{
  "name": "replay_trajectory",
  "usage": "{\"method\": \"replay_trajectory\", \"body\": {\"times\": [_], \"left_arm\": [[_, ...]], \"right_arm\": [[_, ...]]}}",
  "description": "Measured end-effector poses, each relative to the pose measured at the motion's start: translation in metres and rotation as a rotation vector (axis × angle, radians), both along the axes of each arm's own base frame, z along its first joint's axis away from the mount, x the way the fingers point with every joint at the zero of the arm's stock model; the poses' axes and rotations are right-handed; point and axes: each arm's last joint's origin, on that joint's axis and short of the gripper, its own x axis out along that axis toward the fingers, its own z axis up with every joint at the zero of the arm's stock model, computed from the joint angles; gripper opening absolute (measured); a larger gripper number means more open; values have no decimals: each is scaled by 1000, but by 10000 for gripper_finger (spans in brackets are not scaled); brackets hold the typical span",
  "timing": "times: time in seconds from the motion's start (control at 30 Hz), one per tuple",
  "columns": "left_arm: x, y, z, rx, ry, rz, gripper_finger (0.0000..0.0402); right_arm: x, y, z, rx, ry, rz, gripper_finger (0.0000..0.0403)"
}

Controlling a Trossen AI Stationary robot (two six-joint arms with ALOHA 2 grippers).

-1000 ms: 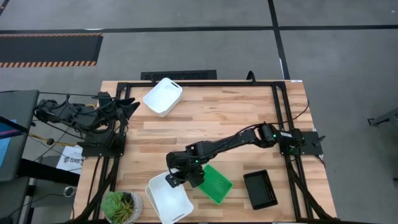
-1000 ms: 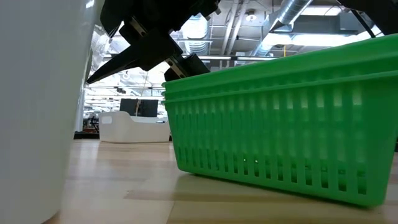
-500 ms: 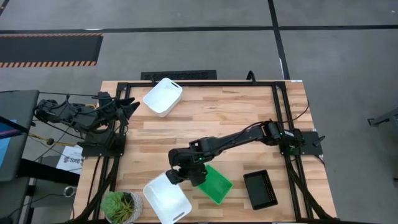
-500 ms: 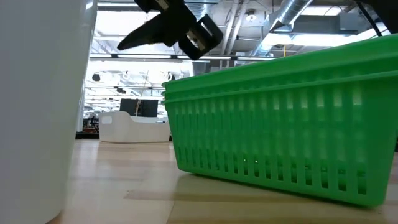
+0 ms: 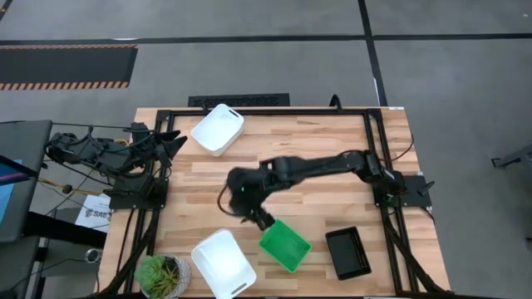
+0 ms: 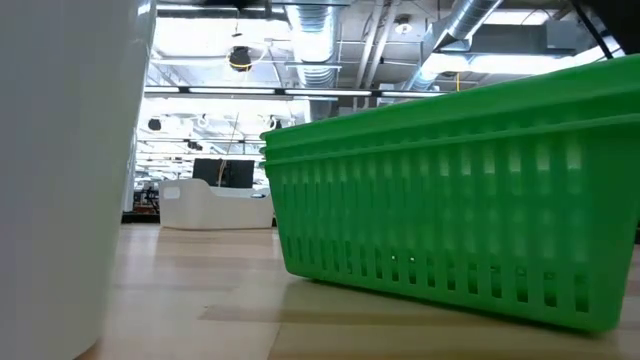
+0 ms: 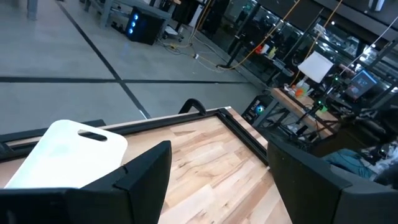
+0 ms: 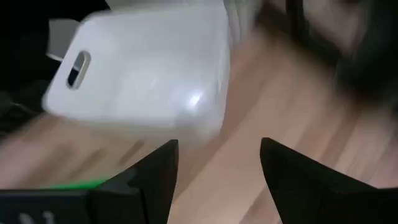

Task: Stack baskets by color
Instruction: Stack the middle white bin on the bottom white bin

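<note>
A wooden counter (image 5: 332, 158) carries white baskets (image 5: 223, 264) near left, another white basket (image 5: 218, 128) far left, green baskets (image 5: 285, 245) and black ones (image 5: 347, 252). The right pincer (image 5: 264, 219), spread wide and empty, is best carried high to the far white basket. The left pincer (image 5: 169, 143) is parked wide.

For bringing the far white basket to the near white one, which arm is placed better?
Probably the left: its open gripper waits right beside the far white basket. The right gripper, open and empty, hangs by the green basket, farther away.
</note>
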Motion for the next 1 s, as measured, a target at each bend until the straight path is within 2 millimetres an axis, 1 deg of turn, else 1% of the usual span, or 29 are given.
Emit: {"method": "replay_trajectory", "body": {"times": [0.1,0.2,0.27,0.37,0.47,0.6,0.8,1.0], "left_arm": [[0,0,0,-3,-3,1,254],[0,0,0,-17,-14,5,254],[0,0,0,-31,-21,2,254],[1,-1,0,-41,-19,-24,254],[1,-2,0,-66,-25,-52,254],[2,-3,-1,-85,-22,-95,254],[2,-3,-1,-89,-17,-113,254],[2,-3,-1,-89,-17,-113,254]], "right_arm": [[-11,-23,-4,167,274,-271,249],[-27,-40,-16,233,565,-503,249],[-36,-45,-29,244,722,-629,249],[-40,-42,-52,216,811,-784,249],[-40,-28,-63,221,812,-856,249],[-34,2,-70,277,722,-886,249],[-32,47,-67,400,560,-1041,249],[-39,92,-61,495,353,-1180,249]]}}
